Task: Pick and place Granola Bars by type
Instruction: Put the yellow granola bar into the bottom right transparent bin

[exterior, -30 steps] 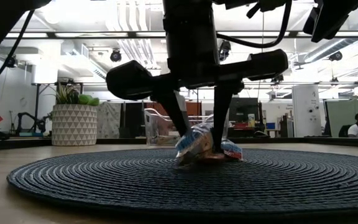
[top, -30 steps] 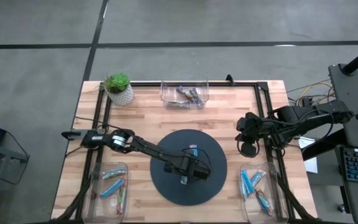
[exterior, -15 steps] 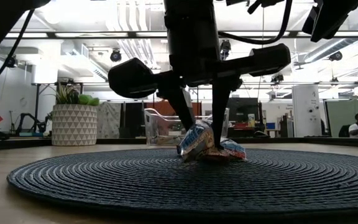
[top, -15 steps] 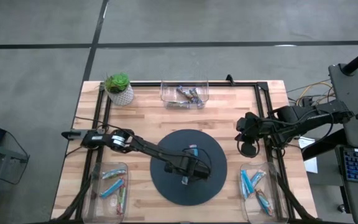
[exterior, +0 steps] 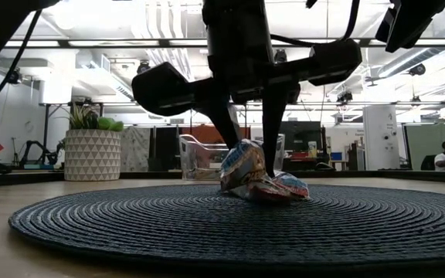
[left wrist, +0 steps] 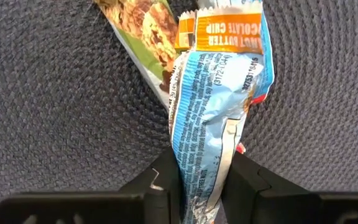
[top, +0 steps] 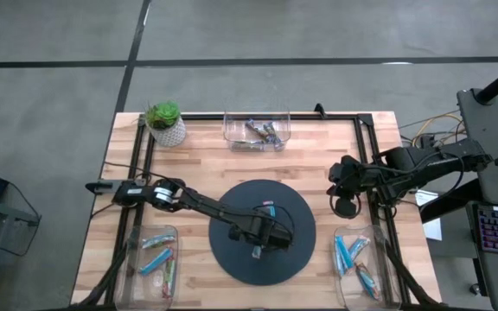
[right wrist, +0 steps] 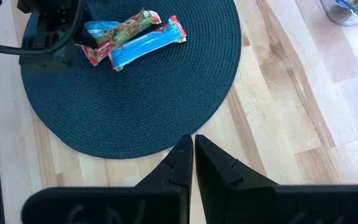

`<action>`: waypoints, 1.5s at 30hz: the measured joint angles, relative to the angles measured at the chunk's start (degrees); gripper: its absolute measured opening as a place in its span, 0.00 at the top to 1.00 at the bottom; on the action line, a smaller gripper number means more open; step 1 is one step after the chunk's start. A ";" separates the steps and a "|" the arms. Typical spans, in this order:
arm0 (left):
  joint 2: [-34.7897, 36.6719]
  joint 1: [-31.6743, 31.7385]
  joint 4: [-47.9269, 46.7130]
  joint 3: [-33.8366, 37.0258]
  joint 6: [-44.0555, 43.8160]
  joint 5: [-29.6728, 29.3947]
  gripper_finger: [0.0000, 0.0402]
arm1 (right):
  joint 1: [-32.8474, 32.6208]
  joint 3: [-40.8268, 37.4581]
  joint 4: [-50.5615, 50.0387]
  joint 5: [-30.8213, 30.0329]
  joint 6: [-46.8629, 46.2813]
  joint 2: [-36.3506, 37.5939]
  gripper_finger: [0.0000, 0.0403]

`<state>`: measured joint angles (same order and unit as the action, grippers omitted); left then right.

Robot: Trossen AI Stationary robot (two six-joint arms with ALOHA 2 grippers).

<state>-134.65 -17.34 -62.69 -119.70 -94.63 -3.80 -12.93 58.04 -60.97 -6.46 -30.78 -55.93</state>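
On the dark round mat [top: 232,259] lie a few granola bars close together. My left gripper [top: 264,235] stands over them, pointing down, shut on a blue-wrapped bar [left wrist: 210,106]. Under that bar lies a green and brown bar [left wrist: 145,31], with a red-edged one [exterior: 288,185] beside it. The right wrist view shows the same cluster [right wrist: 132,37] on the mat. My right gripper [right wrist: 193,152] hangs shut, with nothing in it, above the table's right side [top: 346,186]. My left gripper pinches the blue bar between its two fingers near one end [left wrist: 201,177], coming from above and pointing down. The bar stands steeply tilted [exterior: 242,166], its held end up. Its other end, with the orange label [left wrist: 229,31], rests down among the other bars.
Three clear bins hold sorted bars: one at the far edge [top: 256,131], one at the near left [top: 154,259], one at the near right [top: 357,259]. A potted plant [top: 165,123] stands at the far left corner. A black rail [top: 266,115] frames the table.
My left gripper has shut on the blue bar, its fingers closing in from either side. The bar's held end has tipped up and stands steeper than before, while its lower end stays down on the mat among the other bars.
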 joint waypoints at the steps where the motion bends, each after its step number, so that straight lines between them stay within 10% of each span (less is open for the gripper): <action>1: 0.00 0.03 0.00 0.00 0.05 0.05 0.83 | 0.00 0.00 0.00 -0.06 0.00 -0.01 0.97; 16: 0.02 0.00 -0.40 -9.35 5.49 -0.32 0.83 | -0.01 0.00 0.02 -0.15 1.32 -0.01 0.97; 27: 6.66 -0.31 6.26 -12.33 19.92 -16.32 0.83 | -0.04 1.23 0.47 0.83 4.79 0.03 0.97; 45: 17.75 0.31 13.61 -12.16 52.48 -25.52 0.83 | -0.04 22.76 12.02 3.56 22.23 -0.80 0.95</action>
<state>-116.90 -17.03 -49.08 -131.86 -42.16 -29.32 -12.97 80.80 -48.95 -2.90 -8.55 -56.73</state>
